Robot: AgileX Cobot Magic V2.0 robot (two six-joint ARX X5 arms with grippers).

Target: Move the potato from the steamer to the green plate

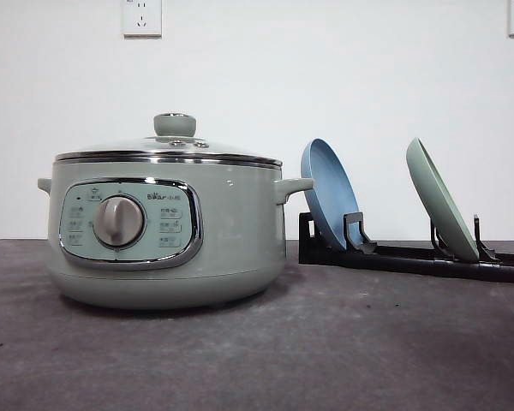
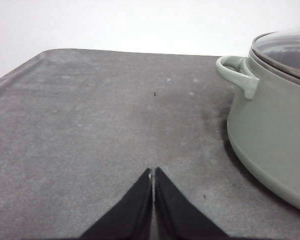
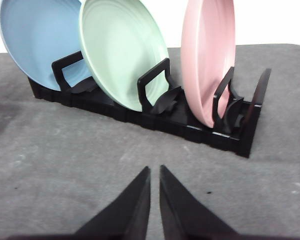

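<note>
1. Here's the steamer (image 1: 164, 229), sitting square on the grey counter (image 1: 325, 351), dial facing front, glass lid (image 1: 170, 145) on top with its knob up.
2. The potato can't be seen; the lid is on and nothing shows through it clearly.
3. Off to the steamer's right stands a black rack (image 1: 411, 255), and the plates are parked in it on edge, leaning.
4. From the front, the blue plate (image 1: 328, 193) sits nearest the steamer, the green plate (image 1: 440, 199) one slot further right, the two apart.
5. The right wrist camera gives the better look: blue plate (image 3: 35, 42), green plate (image 3: 122, 52), then a pink plate (image 3: 207, 55), each propped in its own slot, all tilted the same way.
6. Right tool (image 3: 155, 172): fingers drawn almost together, a thin gap between the tips, pinching nothing, low over bare counter in front of the rack.
7. Left tool (image 2: 153, 172): tips pressed together, empty, over open counter.
8. In that left wrist view the steamer (image 2: 270, 135) is beside the tool, side handle (image 2: 236, 74) towards the camera, not touched by the fingers.
</note>
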